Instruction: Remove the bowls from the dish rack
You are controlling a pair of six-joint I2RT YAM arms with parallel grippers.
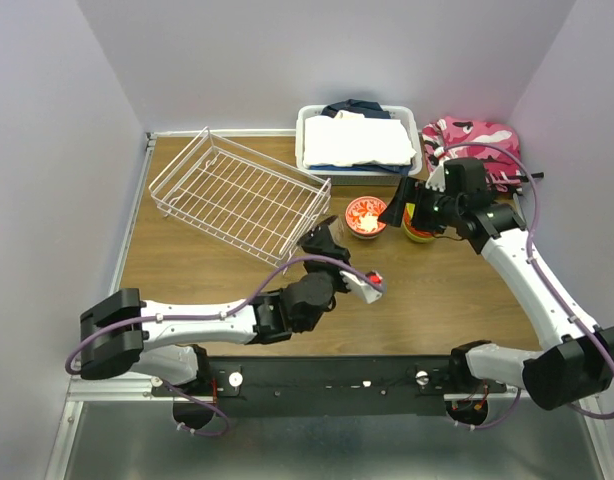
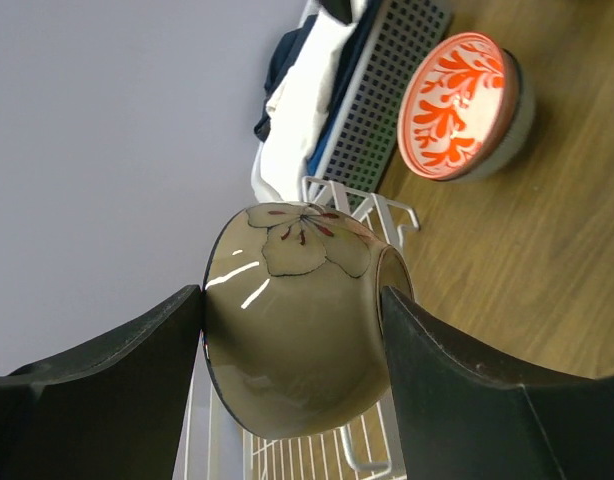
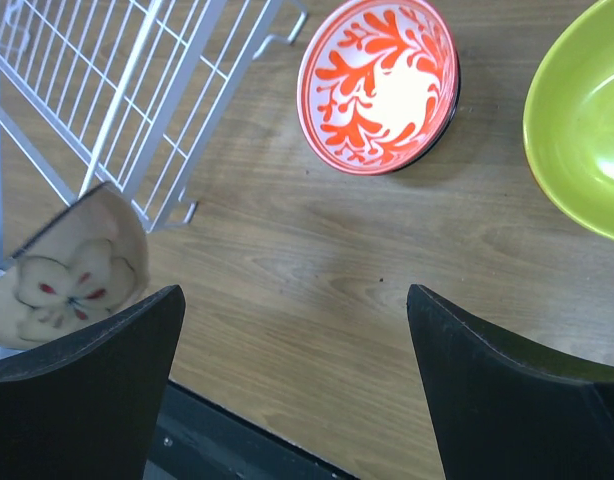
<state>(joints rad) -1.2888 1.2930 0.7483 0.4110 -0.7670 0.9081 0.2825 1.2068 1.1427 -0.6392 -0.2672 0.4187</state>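
Wooden counter (image 1: 437,290): left hand (image 1: 327,238) grips the taupe bowl (image 2: 297,320), which I judge should be set down at three o'clock of the dish rack (image 1: 237,195); right hand (image 3: 295,300) gapes empty.

From above, the right gripper (image 1: 415,208) covers most of the stacked bowls (image 1: 419,236) under it; their number cannot be told. In its wrist view the lime-yellow bowl (image 3: 587,120) ahead-right of the fingers runs off the edge, the taupe bowl (image 3: 72,265) sits half behind the left finger, and the dish rack (image 3: 137,90) is cropped.
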